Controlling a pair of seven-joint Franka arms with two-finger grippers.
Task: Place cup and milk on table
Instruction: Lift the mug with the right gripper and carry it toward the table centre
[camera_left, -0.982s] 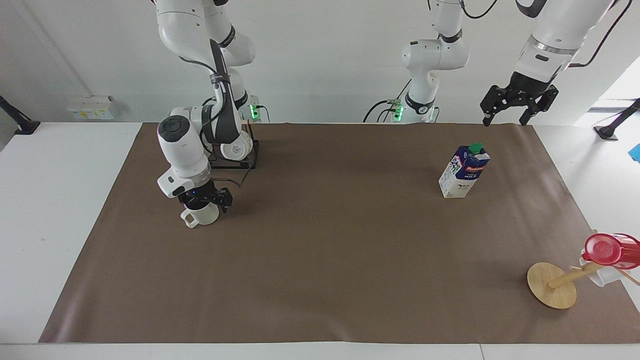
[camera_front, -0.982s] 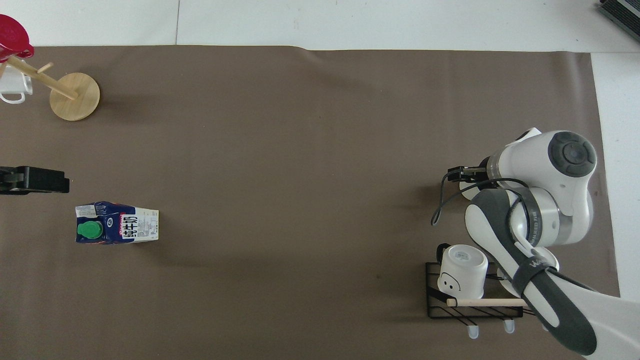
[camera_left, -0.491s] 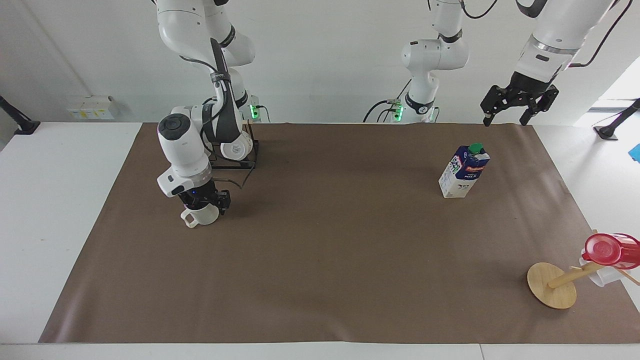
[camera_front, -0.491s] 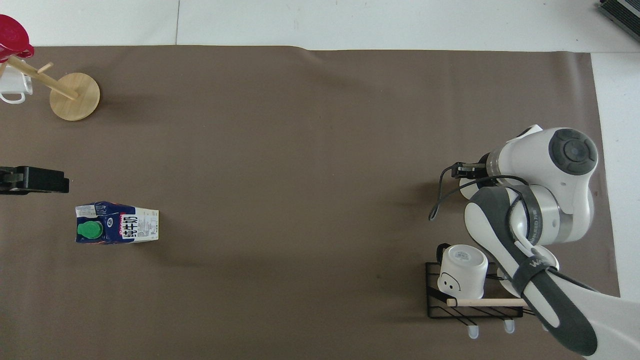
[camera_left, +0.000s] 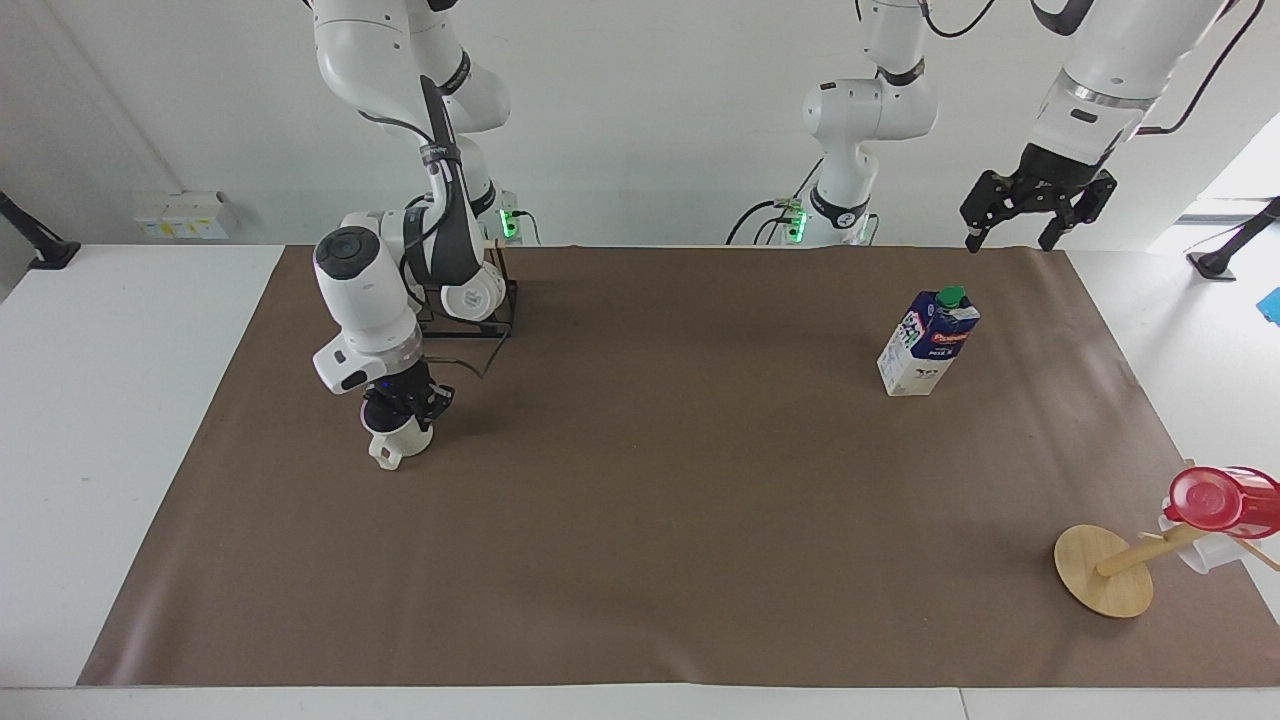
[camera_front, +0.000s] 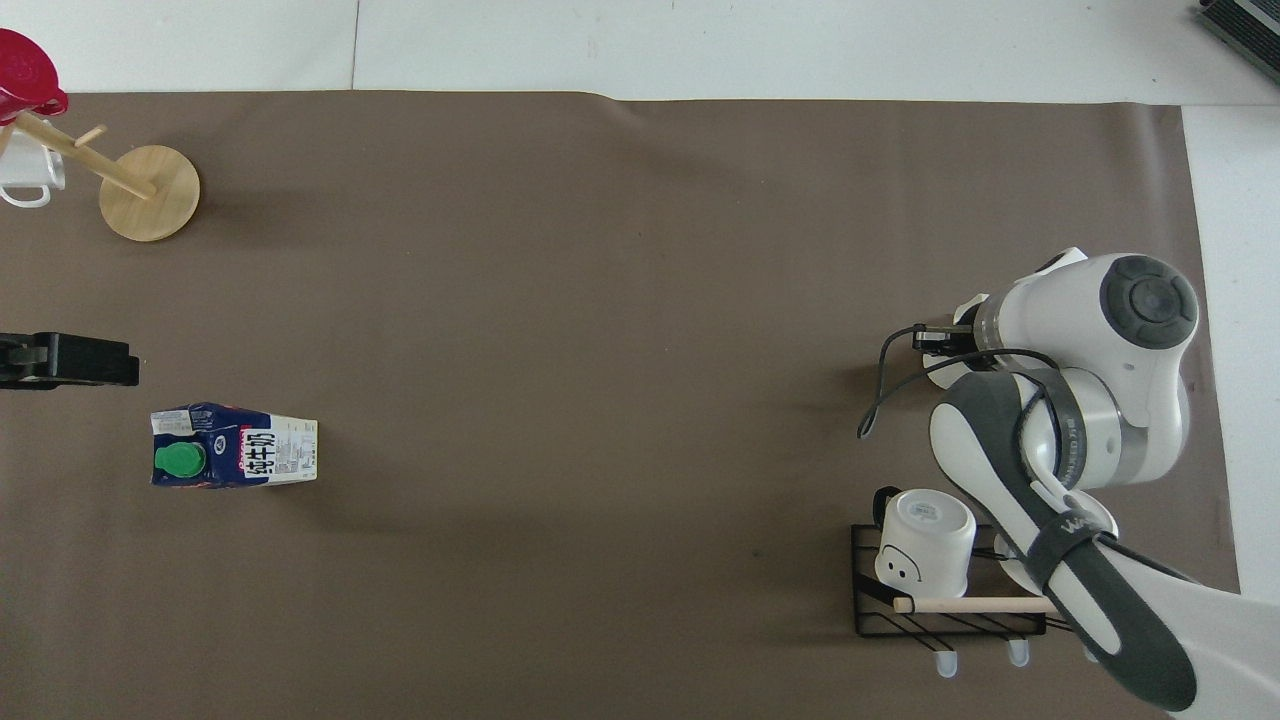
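Note:
The cup (camera_left: 398, 441), cream-white with a loop handle, is upright at the mat (camera_left: 640, 520) near the right arm's end. Its handle points away from the robots. My right gripper (camera_left: 402, 404) reaches down into its rim and is shut on it. I cannot tell whether its base touches the mat. In the overhead view the right arm hides most of the cup. The milk (camera_left: 928, 342) stands alone on the mat toward the left arm's end; it also shows in the overhead view (camera_front: 233, 446). My left gripper (camera_left: 1035, 215) waits open and empty, raised above the mat's edge near the milk.
A black wire rack (camera_front: 950, 600) with mugs (camera_front: 925, 545) stands nearer to the robots than the cup. A tilted wooden mug tree (camera_left: 1103, 571) carrying a red cup (camera_left: 1220, 500) and a white mug (camera_front: 25, 180) sits farther from the robots than the milk.
My right gripper has turned the cup, swinging its handle from the right arm's end of the table to point away from the robots. The left arm and the milk have not moved.

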